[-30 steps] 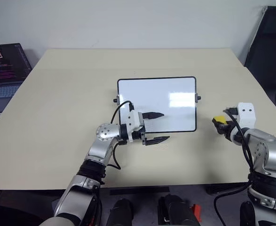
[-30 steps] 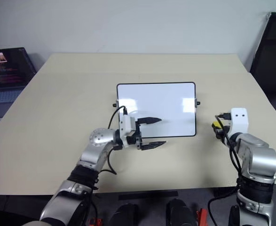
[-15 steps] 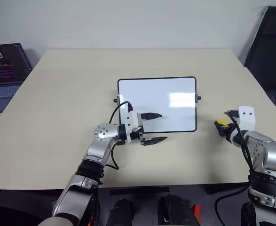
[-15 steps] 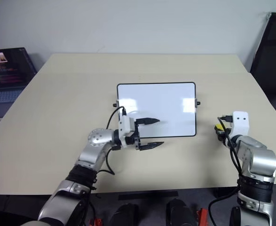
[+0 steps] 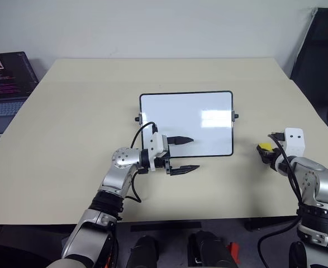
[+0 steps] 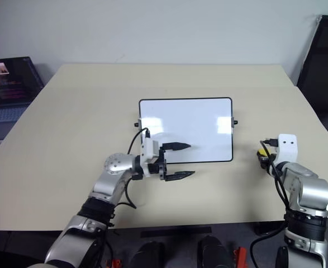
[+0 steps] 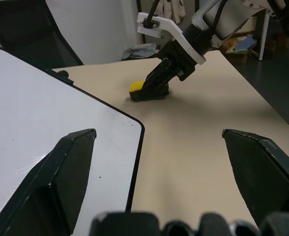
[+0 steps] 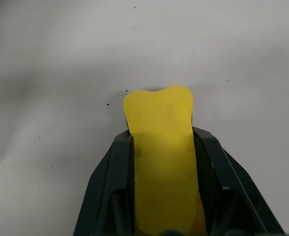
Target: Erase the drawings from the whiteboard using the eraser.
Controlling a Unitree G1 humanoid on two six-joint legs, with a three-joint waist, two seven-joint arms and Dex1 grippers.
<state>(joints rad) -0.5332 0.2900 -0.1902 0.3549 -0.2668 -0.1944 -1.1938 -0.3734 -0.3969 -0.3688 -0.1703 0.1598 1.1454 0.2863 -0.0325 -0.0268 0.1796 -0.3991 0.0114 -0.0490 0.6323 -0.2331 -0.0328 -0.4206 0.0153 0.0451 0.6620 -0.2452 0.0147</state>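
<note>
The whiteboard [image 5: 186,124] lies flat at the table's middle, its glossy face plain white; the drawings are out of view. My left gripper [image 5: 195,152] hovers open over the board's near edge, one finger above the white face and the other over bare table. To the right of the board, the yellow eraser [image 5: 264,147] with a black underside sits low against the tabletop. My right gripper [image 8: 161,140] is shut on it, black fingers [image 8: 110,182] pressing both long sides. The left wrist view shows the eraser [image 7: 138,88] touching the table beyond the board's rounded corner.
An open laptop [image 5: 4,84] sits off the table's left side. A black chair [image 5: 320,56] stands at the far right. The beige table [image 5: 80,106] has free room all around the board.
My right gripper has sunk a little and shifted right with the eraser, closer to the tabletop. The left gripper has stayed in place, still open.
</note>
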